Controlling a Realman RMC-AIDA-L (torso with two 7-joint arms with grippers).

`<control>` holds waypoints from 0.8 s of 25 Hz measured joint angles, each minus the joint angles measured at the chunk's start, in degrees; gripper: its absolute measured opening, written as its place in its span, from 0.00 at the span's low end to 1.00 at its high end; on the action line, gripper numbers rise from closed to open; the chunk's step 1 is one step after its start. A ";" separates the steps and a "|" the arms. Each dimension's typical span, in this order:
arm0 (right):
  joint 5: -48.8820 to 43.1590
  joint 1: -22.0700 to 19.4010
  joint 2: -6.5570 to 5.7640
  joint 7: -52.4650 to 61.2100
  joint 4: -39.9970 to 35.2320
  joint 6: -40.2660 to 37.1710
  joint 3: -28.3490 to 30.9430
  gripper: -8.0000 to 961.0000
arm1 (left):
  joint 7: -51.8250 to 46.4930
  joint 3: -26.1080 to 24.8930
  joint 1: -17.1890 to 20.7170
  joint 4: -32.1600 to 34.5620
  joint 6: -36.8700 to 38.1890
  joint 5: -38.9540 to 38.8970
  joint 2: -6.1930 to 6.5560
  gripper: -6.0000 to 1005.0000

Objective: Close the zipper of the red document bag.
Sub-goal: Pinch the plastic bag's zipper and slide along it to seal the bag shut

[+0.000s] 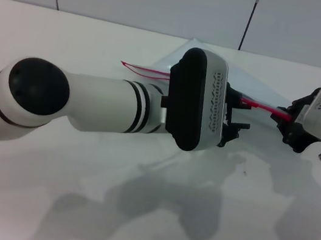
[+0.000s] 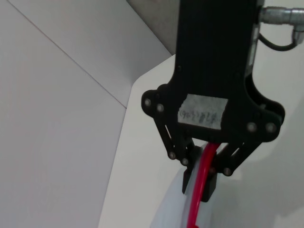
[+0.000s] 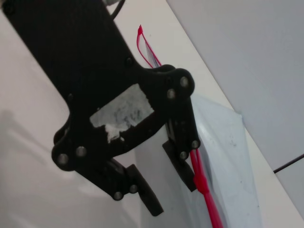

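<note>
Left gripper [image 1: 235,117]: mid-table in the head view, fingers [image 2: 207,183] part open at the zipper [image 1: 260,105].

Red document bag [image 1: 203,56]: translucent, lying on the white table [image 1: 69,37], from 10 toward 2 o'clock of the left gripper; red edge gapes open at 9 o'clock.

Right gripper [image 1: 292,126]: at 3 o'clock, fingers closed on the zipper.
</note>
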 joint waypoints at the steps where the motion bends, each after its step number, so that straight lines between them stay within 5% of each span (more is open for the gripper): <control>1: 0.00 -0.01 0.00 0.00 0.00 0.00 0.02 0.06 | 0.00 0.24 0.15 0.18 0.13 0.00 0.02 0.32; 20: -0.12 0.16 0.00 -0.03 0.52 -0.10 0.34 0.06 | 0.00 0.57 1.33 1.94 1.16 0.05 0.14 0.32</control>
